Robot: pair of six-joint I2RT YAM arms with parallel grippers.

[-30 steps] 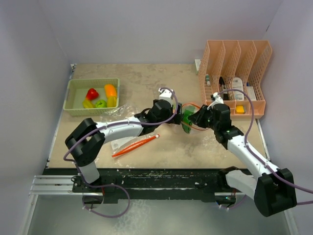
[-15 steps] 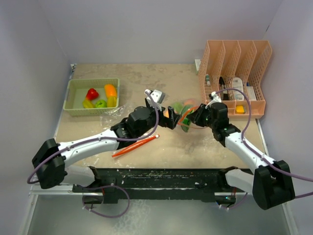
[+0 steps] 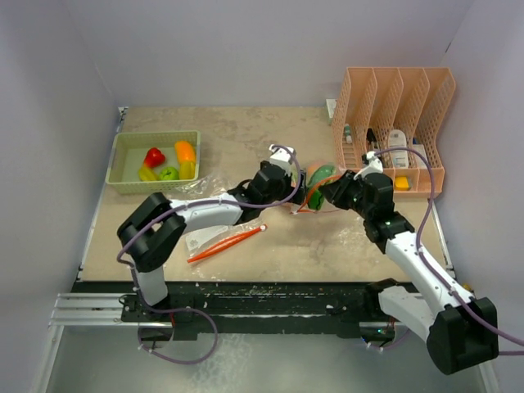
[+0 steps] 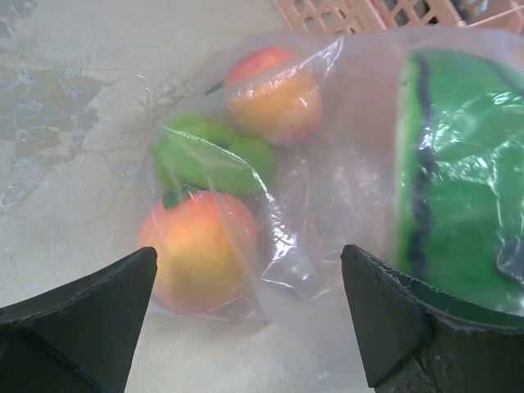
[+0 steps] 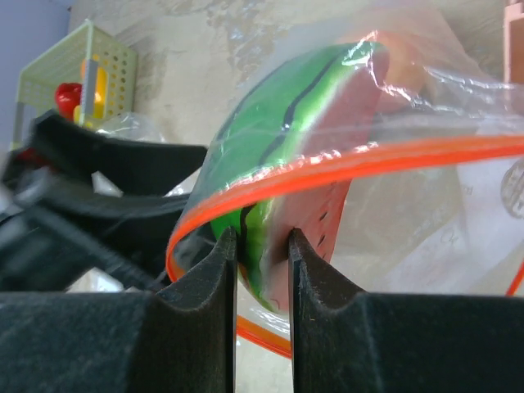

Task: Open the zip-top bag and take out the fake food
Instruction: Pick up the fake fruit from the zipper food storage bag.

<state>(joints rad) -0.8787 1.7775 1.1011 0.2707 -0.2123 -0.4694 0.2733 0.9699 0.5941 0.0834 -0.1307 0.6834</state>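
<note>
A clear zip-top bag (image 4: 327, 229) lies at mid-table, and its orange zip rim (image 5: 393, 160) gapes open. Inside it are fake food pieces: two peaches (image 4: 196, 250) (image 4: 274, 90), a green leafy piece (image 4: 213, 151) and a watermelon slice (image 4: 458, 188). My right gripper (image 5: 262, 262) reaches in at the bag's mouth and is shut on the watermelon slice (image 5: 278, 131). The left gripper (image 4: 246, 319) is open just short of the bag's closed end, with nothing between its fingers. In the top view both grippers, left (image 3: 291, 190) and right (image 3: 326, 190), flank the slice (image 3: 321, 175).
A green basket (image 3: 123, 164) at the back left holds a red pepper (image 3: 154, 155) and other toy food. A peach file rack (image 3: 393, 90) with white bottles stands at the back right. The orange zip rim of another clear bag lies near the front. Crumpled clear plastic (image 3: 192, 190) sits by the basket.
The left gripper stayed beside the bag. The right gripper has shifted the watermelon slice and bag mouth a little farther back.
</note>
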